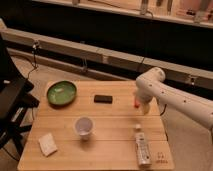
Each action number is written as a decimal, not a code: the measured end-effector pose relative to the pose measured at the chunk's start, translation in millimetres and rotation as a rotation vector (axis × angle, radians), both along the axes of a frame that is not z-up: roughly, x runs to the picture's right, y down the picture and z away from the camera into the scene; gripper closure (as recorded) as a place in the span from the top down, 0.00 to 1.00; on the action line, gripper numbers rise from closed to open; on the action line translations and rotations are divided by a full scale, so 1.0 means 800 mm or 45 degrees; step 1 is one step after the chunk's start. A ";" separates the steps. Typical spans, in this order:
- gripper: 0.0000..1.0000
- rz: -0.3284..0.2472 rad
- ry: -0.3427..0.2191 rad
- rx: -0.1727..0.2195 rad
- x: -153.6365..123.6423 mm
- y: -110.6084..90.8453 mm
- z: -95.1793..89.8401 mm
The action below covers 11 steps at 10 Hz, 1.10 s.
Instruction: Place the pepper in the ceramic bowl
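The green ceramic bowl (61,93) sits at the far left of the wooden table (112,117). The pepper (136,103) shows as a small orange-red piece at the table's right side, right against the gripper's left side. The gripper (143,107) hangs at the end of the white arm and points down over the table's right edge, well right of the bowl. I cannot tell whether the pepper is held or rests on the table.
A flat black block (103,99) lies between bowl and gripper. A white cup (84,127) stands mid-table, a white cloth (48,143) at front left, a lying bottle (142,148) at front right. A black chair (11,102) stands left of the table.
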<state>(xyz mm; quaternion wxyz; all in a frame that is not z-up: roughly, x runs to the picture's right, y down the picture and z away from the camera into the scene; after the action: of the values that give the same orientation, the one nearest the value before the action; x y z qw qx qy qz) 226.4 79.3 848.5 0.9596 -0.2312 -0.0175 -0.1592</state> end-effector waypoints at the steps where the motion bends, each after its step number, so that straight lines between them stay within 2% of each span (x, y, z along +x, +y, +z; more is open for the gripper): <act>1: 0.80 -0.032 -0.027 0.019 0.008 -0.009 0.004; 4: 0.80 -0.096 -0.085 0.054 0.016 -0.028 0.017; 7: 0.80 -0.114 -0.114 0.067 0.018 -0.041 0.034; 9: 0.80 -0.140 -0.104 0.060 0.018 -0.044 0.051; 11: 0.80 -0.182 -0.083 0.020 0.018 -0.045 0.077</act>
<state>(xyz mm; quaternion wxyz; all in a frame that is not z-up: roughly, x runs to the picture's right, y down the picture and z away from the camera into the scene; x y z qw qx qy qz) 241.0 43.3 909.9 0.9465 -0.2192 -0.0311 -0.2348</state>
